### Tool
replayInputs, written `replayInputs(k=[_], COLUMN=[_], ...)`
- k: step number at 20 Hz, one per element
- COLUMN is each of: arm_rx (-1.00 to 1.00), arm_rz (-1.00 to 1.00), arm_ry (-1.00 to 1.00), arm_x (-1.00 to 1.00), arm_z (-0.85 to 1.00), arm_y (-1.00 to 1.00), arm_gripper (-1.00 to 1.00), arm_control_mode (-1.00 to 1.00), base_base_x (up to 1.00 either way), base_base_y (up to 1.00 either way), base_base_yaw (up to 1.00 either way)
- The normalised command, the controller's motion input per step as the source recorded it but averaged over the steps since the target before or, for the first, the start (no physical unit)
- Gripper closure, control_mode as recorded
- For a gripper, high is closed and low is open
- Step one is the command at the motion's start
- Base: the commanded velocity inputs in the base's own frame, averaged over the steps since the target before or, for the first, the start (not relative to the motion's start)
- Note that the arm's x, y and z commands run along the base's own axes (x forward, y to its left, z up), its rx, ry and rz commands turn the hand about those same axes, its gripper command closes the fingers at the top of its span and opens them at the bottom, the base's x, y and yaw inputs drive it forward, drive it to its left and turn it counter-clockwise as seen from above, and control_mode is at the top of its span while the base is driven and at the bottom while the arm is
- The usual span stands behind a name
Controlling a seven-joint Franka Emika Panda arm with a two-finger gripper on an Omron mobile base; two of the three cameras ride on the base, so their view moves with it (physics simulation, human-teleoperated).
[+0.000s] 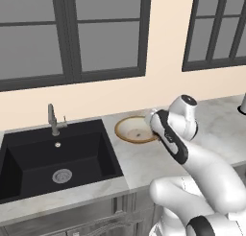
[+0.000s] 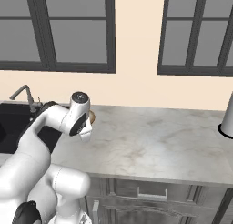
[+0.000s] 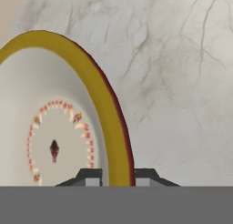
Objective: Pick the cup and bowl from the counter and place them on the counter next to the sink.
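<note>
Mustard-yellow rim is what's pinched between the jaws [image 3: 117, 178] in the hand view: one dark tip sits inside the bowl [image 1: 135, 130], the other outside, so the jaws are closed on the bowl's rim. The pale inside, with its ring of little red-orange marks, is seen right up close there.

In the left base view the bowl is found on the marbled bench [image 1: 144, 158] just beside the sink [image 1: 53, 160], on its right, with the faucet [image 1: 54, 121] further off behind the basin. Whether the bowl is resting flat or is lifted a touch can't be told.

Task-wise, it looks like the bowl half is nearly done, judging by where it sits: it's already at the spot next to the sink and only needs to be let go. The cup half can't be judged, since no yellow tumbler is picked out anywhere.

Hard bits: in the right base view the bowl is almost fully covered by the arm's wrist, just a brown sliver peeking out. A grey object is cut off at the far right edge and can't be identified.
</note>
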Motion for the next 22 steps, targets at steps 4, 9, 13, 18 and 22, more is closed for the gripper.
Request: replayInputs(k=[4,9,13,18,22], arm_rx=[0.09,0.0,-0.05,-0.07,-0.05], arm_rz=[0.0,0.0,0.0,0.0,0.0], arm_ry=[0.17,0.01,-0.03,-0.03,-0.03], arm_x=[0.0,0.05,0.01,0.0,0.0], arm_z=[-0.01,-0.01,-0.23,-0.31,-0.28], arm_y=[0.0,0.06,0.11,0.04,0.01], arm_gripper=[1.0,1.0,1.0,1.0,1.0], arm_control_mode=[-1.0,-1.0,-1.0,-1.0,-1.0], base_base_x=[0.0,0.0,0.0,0.0,0.0], base_base_y=[0.0,0.0,0.0,0.0,0.0], base_base_yaw=[0.0,0.0,0.0,0.0,0.0])
